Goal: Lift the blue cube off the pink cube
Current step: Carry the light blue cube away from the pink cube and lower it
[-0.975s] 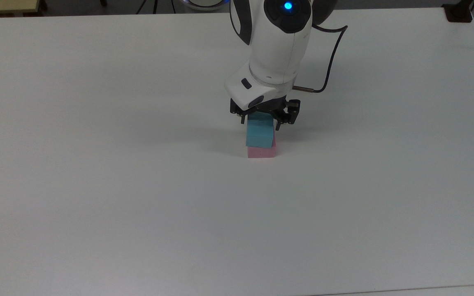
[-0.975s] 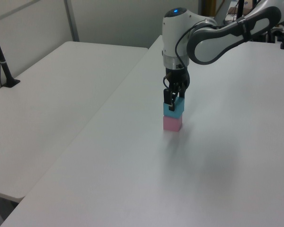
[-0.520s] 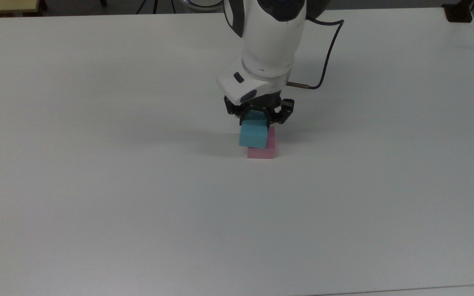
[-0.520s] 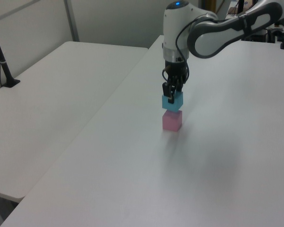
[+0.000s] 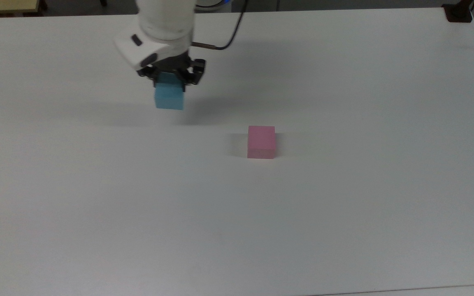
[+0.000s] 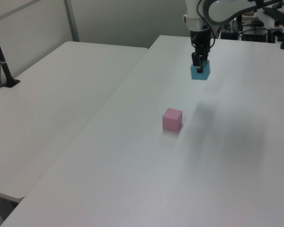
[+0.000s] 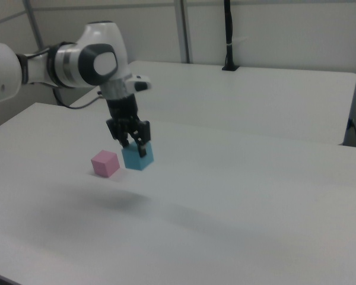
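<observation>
The blue cube (image 5: 169, 97) (image 6: 200, 72) (image 7: 137, 156) hangs in the air above the white table (image 5: 344, 205), held from above. My gripper (image 5: 170, 82) (image 6: 198, 64) (image 7: 134, 146) is shut on it. In the top view the cube is well to the left of and beyond the pink cube. The pink cube (image 5: 261, 142) (image 6: 172, 119) (image 7: 105, 163) sits alone on the table with nothing on top. In the right view the held cube shows just right of the pink one.
A second white table (image 6: 61, 94) (image 7: 255, 101) adjoins the work table. A black post (image 6: 2, 61) (image 7: 228, 35) stands on it. A black object (image 5: 457, 12) sits at the work table's far right corner in the top view.
The gripper has lifted the blue cube off the pink cube and carried it far to the top view's left and away. The pink cube has stayed in place.
</observation>
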